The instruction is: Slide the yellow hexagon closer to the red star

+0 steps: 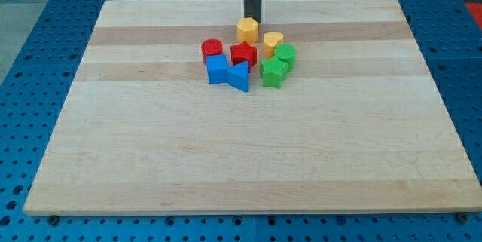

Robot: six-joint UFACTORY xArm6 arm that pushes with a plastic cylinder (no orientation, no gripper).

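Behind yellow hexagon [248, 29] | my tip [251, 17] is sitting toward view's top, holding nothing | red star [243, 54] is lying just below.

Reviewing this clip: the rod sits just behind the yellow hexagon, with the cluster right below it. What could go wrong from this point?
1. My tip stands just above the yellow hexagon, and the red star lies right below it; a long push could shove the star into the blue blocks.
2. The yellow heart-like block sits close at the view's right; an off-centre push might turn the hexagon into it.
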